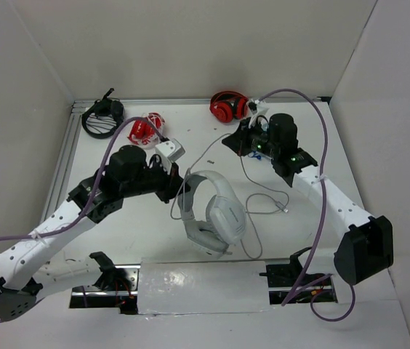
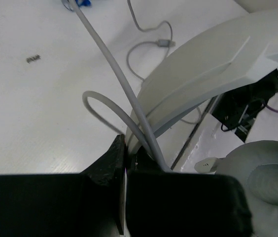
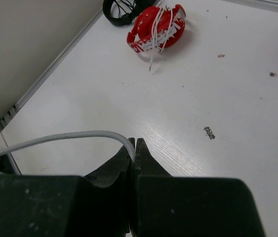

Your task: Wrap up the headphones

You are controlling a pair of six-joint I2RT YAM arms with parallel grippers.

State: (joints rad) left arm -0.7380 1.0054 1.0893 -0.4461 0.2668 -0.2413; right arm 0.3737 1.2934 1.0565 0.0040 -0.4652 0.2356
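Note:
The large white headphones (image 1: 212, 211) are held up above the middle of the table, earcups toward the near edge. Their thin grey cable (image 1: 206, 151) runs up from the headband and loops off to the right, ending in a plug (image 1: 285, 211). My left gripper (image 1: 176, 183) is shut on the cable beside the left end of the headband (image 2: 213, 64). My right gripper (image 1: 232, 142) hovers at the back centre, shut on the cable (image 3: 75, 135), which bends away to the left from its fingertips (image 3: 141, 148).
Red headphones (image 1: 228, 107) sit at the back edge. Red-and-white headphones (image 1: 145, 129) (image 3: 156, 29) wrapped in white cord and black headphones (image 1: 102, 118) (image 3: 121, 9) lie at the back left. A pale plate (image 1: 201, 287) covers the near edge between the arm bases.

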